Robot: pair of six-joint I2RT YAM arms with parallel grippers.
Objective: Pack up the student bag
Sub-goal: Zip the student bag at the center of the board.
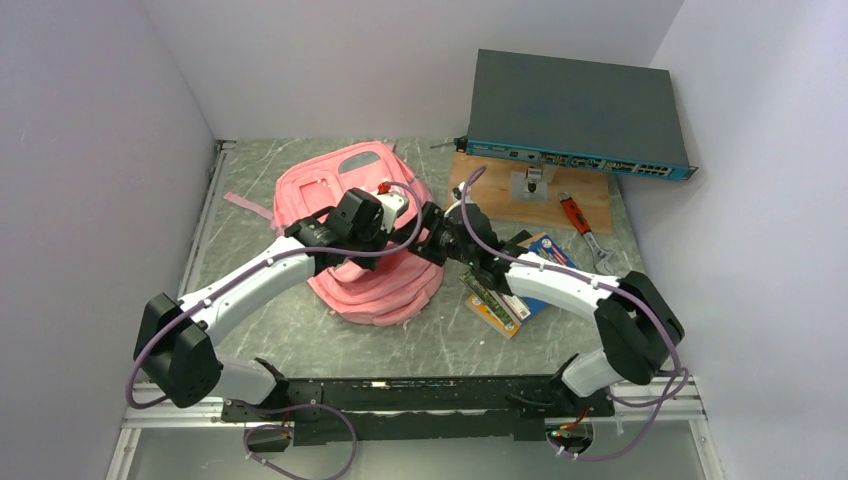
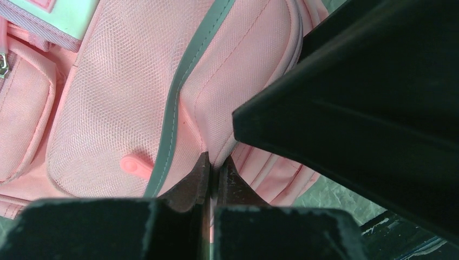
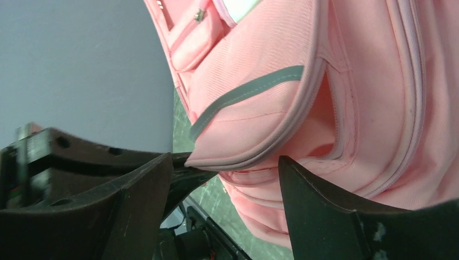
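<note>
The student bag (image 1: pixel 350 190), a soft pink backpack with grey-trimmed pockets, lies in the middle of the table. In the left wrist view my left gripper (image 2: pixel 214 162) is shut, pinching the edge of the bag's front pocket (image 2: pixel 124 108) beside the grey trim. Just to its right, my right gripper (image 1: pixel 432 222) is at the bag's right side. In the right wrist view the right gripper (image 3: pixel 224 168) is open, with the lifted pocket edge (image 3: pixel 254 146) between its fingers (image 3: pixel 303 189) but not touched by them. The pocket gapes, showing a darker pink inside.
A dark network switch (image 1: pixel 575 115) stands at the back right on a wooden board (image 1: pixel 500 195). A red-handled wrench (image 1: pixel 575 215) and flat packs (image 1: pixel 505 305) lie right of the bag. A pink strap (image 1: pixel 245 203) trails left. Walls close in on three sides.
</note>
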